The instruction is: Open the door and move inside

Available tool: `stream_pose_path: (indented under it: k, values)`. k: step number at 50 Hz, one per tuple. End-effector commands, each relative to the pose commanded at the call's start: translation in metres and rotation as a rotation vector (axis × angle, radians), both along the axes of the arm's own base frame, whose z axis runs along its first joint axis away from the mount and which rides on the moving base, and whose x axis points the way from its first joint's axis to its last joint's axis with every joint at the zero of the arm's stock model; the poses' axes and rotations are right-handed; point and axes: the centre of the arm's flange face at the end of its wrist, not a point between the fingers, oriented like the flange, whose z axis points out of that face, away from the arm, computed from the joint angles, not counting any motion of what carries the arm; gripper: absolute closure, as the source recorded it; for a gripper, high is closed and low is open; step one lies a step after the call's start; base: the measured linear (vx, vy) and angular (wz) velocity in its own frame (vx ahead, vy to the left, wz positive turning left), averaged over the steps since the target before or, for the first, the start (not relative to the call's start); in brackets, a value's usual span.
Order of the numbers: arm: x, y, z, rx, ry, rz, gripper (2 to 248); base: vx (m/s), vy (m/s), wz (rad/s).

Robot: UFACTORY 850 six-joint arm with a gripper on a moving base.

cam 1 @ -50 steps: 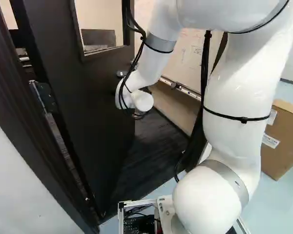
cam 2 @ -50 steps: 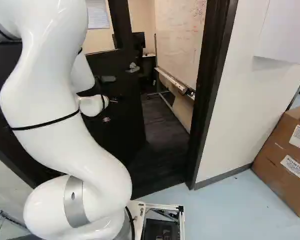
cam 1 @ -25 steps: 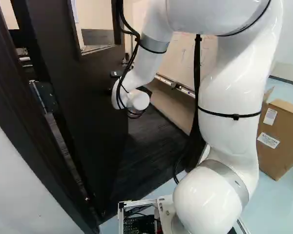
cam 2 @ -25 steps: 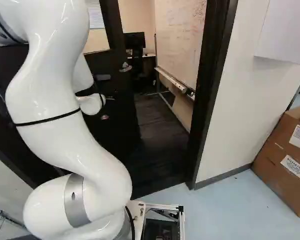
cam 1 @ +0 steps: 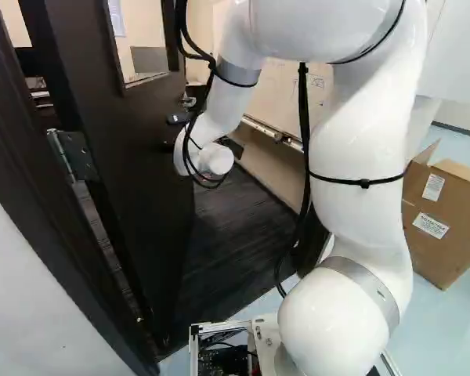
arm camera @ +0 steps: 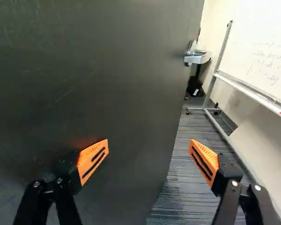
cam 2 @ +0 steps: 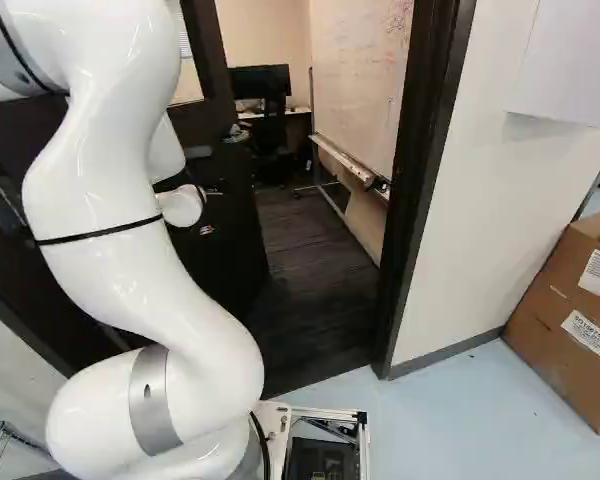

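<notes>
In the right base view my gripper is partly hidden beyond the arm, near the dark door. The wrist view shows the gripper open, nothing held. One finger is close to the door face, with an orange reflection beside it; contact I cannot tell. The other finger stands past the door's free edge, over the doorway side. The silver lever handle is ahead, at that edge. The door stands well ajar, swung into the room; its hinge shows in the left base view.
The doorway's right frame and a white wall stand right of the opening. Inside are dark flooring, a wheeled whiteboard along the right, and a desk with a monitor. A cardboard box stands outside by the wall.
The door has swung farther inward, widening the opening. The arm has shifted along with it, leftward in the left base view. The base has not moved.
</notes>
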Motion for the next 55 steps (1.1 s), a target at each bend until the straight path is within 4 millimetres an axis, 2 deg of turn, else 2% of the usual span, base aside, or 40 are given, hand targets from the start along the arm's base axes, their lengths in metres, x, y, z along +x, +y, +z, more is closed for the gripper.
stream_pose_path:
  k: [55]
  values:
    - [0.037, 0.055, -0.004, -0.031, -0.095, 0.186, 3, 0.0, 0.0, 0.0]
